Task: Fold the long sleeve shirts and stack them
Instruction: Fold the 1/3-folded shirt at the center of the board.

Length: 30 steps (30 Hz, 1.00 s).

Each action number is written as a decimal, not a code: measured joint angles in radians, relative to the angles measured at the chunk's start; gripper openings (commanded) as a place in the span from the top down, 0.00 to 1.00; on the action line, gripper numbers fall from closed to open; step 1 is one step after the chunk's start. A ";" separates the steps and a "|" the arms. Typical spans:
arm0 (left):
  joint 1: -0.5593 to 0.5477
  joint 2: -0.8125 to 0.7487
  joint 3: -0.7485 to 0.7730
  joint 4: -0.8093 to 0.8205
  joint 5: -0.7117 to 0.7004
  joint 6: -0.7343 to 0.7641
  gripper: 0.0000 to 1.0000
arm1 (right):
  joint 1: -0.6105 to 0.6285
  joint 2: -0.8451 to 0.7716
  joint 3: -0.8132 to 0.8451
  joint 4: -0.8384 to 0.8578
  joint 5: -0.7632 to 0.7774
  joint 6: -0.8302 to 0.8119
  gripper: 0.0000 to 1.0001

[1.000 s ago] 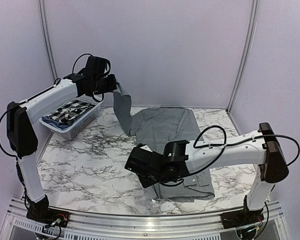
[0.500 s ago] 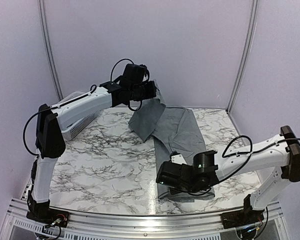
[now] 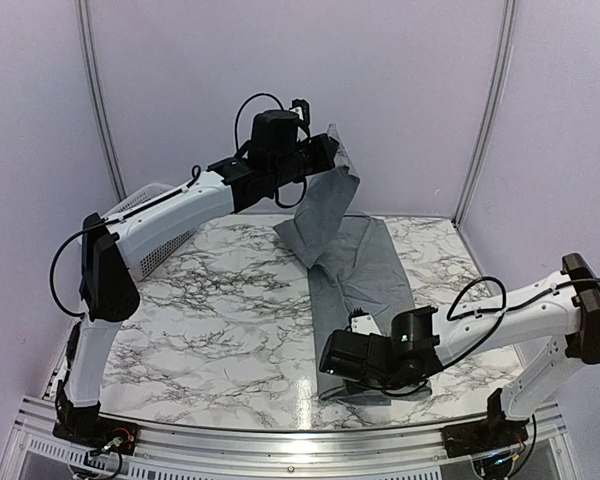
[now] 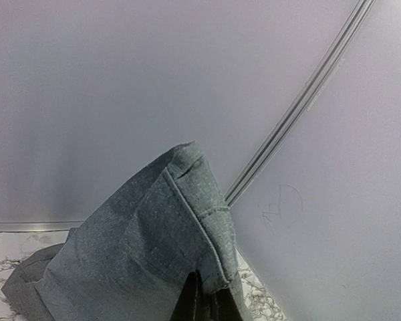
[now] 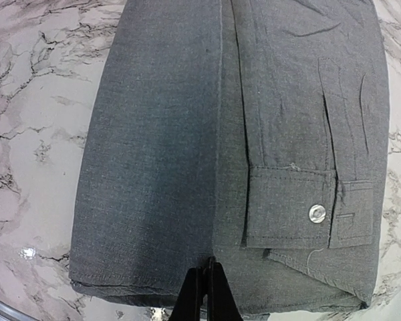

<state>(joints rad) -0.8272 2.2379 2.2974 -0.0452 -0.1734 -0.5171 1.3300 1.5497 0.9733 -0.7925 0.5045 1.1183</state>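
The grey shirt (image 3: 365,275) lies lengthwise on the marble table (image 3: 210,310). Its far end is held high by the left gripper (image 3: 325,158), which its wrist view shows clamped on a stitched edge. Only the right wrist view shows the buttoned cuff (image 5: 287,207) folded on top. There the right gripper (image 5: 204,284) sits at the near hem with its fingers pressed together. I can't tell whether any cloth is caught between them.

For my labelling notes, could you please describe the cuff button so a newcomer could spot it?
On the marble table lies a grey shirt. At its near end a sleeve cuff lies on top, and the button is its lone shiny pale disc.
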 measured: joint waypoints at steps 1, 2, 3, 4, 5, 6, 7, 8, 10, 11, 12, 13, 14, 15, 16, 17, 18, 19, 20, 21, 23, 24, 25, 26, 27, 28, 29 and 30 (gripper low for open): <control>-0.004 0.005 0.000 0.008 0.006 0.001 1.00 | 0.000 0.000 -0.001 0.000 -0.001 0.001 1.00; -0.009 0.013 -0.001 0.018 0.011 0.002 1.00 | 0.000 0.000 -0.003 0.001 -0.001 0.002 1.00; -0.014 0.018 -0.002 0.026 0.016 0.003 1.00 | 0.000 0.000 -0.004 0.002 -0.002 0.003 1.00; -0.019 0.022 -0.004 0.031 0.019 0.005 1.00 | 0.000 0.000 -0.004 0.003 -0.002 0.003 1.00; -0.025 0.028 -0.005 0.037 0.024 0.005 1.00 | 0.000 0.000 -0.006 0.006 -0.002 0.004 1.00; -0.029 0.032 -0.005 0.045 0.027 0.006 1.00 | 0.000 0.000 -0.008 0.008 -0.002 0.004 1.00; -0.031 0.035 -0.005 0.053 0.032 0.006 1.00 | 0.000 0.000 -0.012 0.010 -0.002 0.005 1.00; -0.035 0.038 -0.004 0.063 0.036 0.006 1.00 | -0.001 0.000 -0.016 0.011 -0.002 0.005 1.00; -0.039 0.041 -0.003 0.092 0.045 0.006 1.00 | -0.003 0.000 -0.024 0.013 -0.003 0.007 1.00; -0.040 0.044 0.000 0.107 0.050 0.005 1.00 | -0.004 0.000 -0.028 0.014 -0.003 0.008 0.99; -0.041 0.050 0.011 0.121 0.056 0.005 1.00 | -0.005 0.000 -0.031 0.014 -0.004 0.008 0.99; -0.041 0.057 0.025 0.132 0.061 0.004 1.00 | -0.006 0.000 -0.032 0.015 -0.005 0.009 0.98; -0.041 0.070 0.047 0.146 0.069 0.000 1.00 | -0.006 0.000 -0.034 0.017 -0.005 0.010 0.97; -0.041 0.085 0.072 0.161 0.079 -0.004 1.00 | -0.007 0.000 -0.035 0.018 -0.005 0.011 0.96; -0.041 0.100 0.095 0.176 0.087 -0.011 1.00 | -0.007 -0.001 -0.035 0.018 -0.005 0.012 0.93; -0.041 0.115 0.115 0.188 0.098 -0.020 1.00 | -0.008 -0.003 -0.035 0.019 -0.005 0.012 0.90; -0.040 0.129 0.130 0.206 0.110 -0.030 1.00 | -0.011 -0.008 -0.035 0.019 -0.005 0.011 0.85; -0.040 0.139 0.140 0.219 0.118 -0.040 1.00 | -0.014 -0.016 -0.035 0.019 -0.004 0.011 0.80; -0.040 0.151 0.148 0.240 0.127 -0.054 1.00 | -0.017 -0.027 -0.036 0.021 -0.003 0.011 0.75; -0.040 0.159 0.149 0.252 0.134 -0.064 1.00 | -0.020 -0.046 -0.036 0.022 0.000 0.012 0.71; -0.040 0.179 0.150 0.275 0.159 -0.088 1.00 | -0.027 -0.068 -0.036 0.023 0.003 0.010 0.64; -0.040 0.188 0.150 0.285 0.171 -0.100 1.00 | -0.033 -0.086 -0.036 0.024 0.006 0.007 0.62; -0.040 0.199 0.150 0.295 0.185 -0.113 1.00 | -0.038 -0.101 -0.037 0.025 0.009 0.004 0.60; -0.040 0.211 0.150 0.308 0.201 -0.127 1.00 | -0.047 -0.122 -0.037 0.026 0.014 -0.001 0.60; -0.040 0.224 0.150 0.319 0.216 -0.140 1.00 | -0.059 -0.139 -0.037 0.026 0.020 -0.005 0.59; -0.040 0.233 0.150 0.330 0.229 -0.154 1.00 | -0.070 -0.151 -0.037 0.027 0.024 -0.010 0.59; -0.040 0.245 0.150 0.341 0.245 -0.168 1.00 | -0.087 -0.166 -0.039 0.029 0.030 -0.016 0.59; -0.040 0.257 0.150 0.349 0.256 -0.182 1.00 | -0.105 -0.180 -0.042 0.032 0.035 -0.023 0.58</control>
<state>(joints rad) -0.8677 2.4947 2.4470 0.3038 0.0830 -0.6991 1.2247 1.3697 0.9318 -0.7609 0.5400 1.0950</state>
